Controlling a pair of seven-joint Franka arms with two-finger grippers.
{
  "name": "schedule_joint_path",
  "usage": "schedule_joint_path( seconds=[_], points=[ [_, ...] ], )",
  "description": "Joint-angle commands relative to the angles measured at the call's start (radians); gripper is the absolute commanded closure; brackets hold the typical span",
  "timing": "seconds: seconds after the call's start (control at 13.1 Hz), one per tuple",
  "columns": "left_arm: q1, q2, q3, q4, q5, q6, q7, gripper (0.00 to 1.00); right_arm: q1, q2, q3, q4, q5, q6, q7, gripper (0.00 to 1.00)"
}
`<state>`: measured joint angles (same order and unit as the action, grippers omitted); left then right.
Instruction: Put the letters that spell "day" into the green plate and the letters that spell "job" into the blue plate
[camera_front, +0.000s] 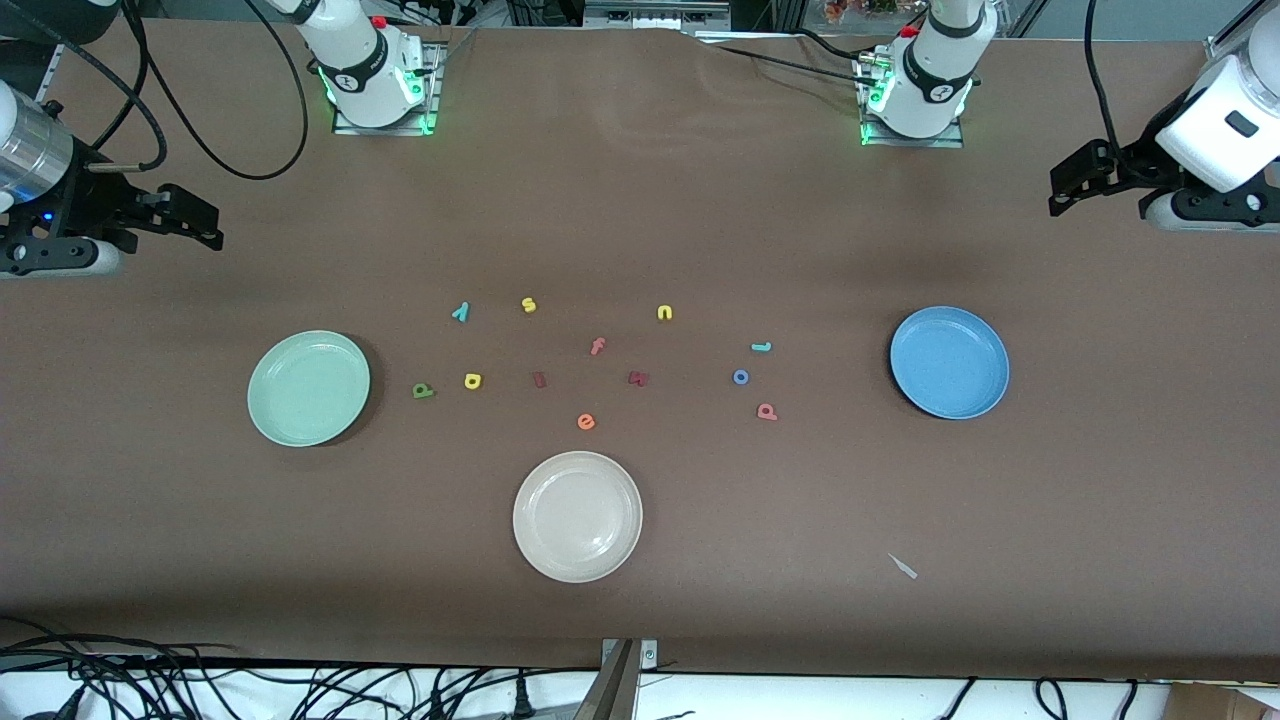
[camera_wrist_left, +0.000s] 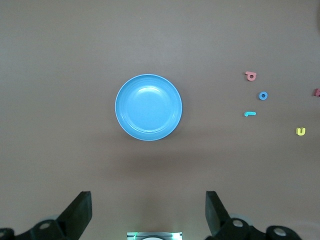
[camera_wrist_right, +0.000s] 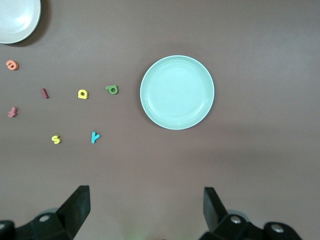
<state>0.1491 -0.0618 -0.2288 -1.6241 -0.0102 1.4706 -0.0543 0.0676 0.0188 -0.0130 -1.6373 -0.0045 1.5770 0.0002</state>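
Green d (camera_front: 423, 391) lies just beside green plate (camera_front: 309, 388), a (camera_front: 472, 380) and y (camera_front: 461, 312) near; j, o, b cluster toward blue plate (camera_front: 949, 362). My right gripper (camera_wrist_right: 145, 210) and left gripper (camera_wrist_left: 148, 212) both high, fingers apart, empty. Start with d: descend straight, straddle narrow stem, pinch low.

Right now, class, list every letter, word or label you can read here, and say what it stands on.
"y", "s", "n", "f", "j", "o", "b", "e", "a", "d": loose letter pieces on the table.
Two dark red pieces: unreadable.
Plates: no text.
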Motion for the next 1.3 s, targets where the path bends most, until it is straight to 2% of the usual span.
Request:
schedule_joint_path(
  seconds=[0.0, 0.23, 0.38, 0.84, 1.22],
  points=[
    [-0.003, 0.002, -0.006, 0.027, 0.022, -0.023, -0.005, 0.0, -0.005, 0.013, 0.005, -0.006, 0.001, 0.014, 0.001, 0.0],
    [-0.066, 0.0, 0.002, 0.03, 0.03, -0.027, -0.013, 0.0, -0.002, 0.027, 0.005, -0.004, -0.002, 0.012, -0.002, 0.0],
    [-0.117, -0.003, 0.081, 0.03, 0.032, -0.033, -0.013, 0.0, 0.003, 0.053, 0.007, -0.001, 0.001, 0.006, 0.001, 0.0],
    [-0.12, 0.011, 0.095, 0.041, 0.021, -0.033, -0.015, 0.0, 0.038, 0.069, 0.03, -0.018, 0.005, -0.043, 0.001, 0.0],
    [-0.108, 0.011, 0.088, 0.041, 0.019, -0.035, -0.01, 0.0, 0.054, 0.052, 0.08, -0.081, 0.008, -0.023, 0.122, 0.0]
  ],
)
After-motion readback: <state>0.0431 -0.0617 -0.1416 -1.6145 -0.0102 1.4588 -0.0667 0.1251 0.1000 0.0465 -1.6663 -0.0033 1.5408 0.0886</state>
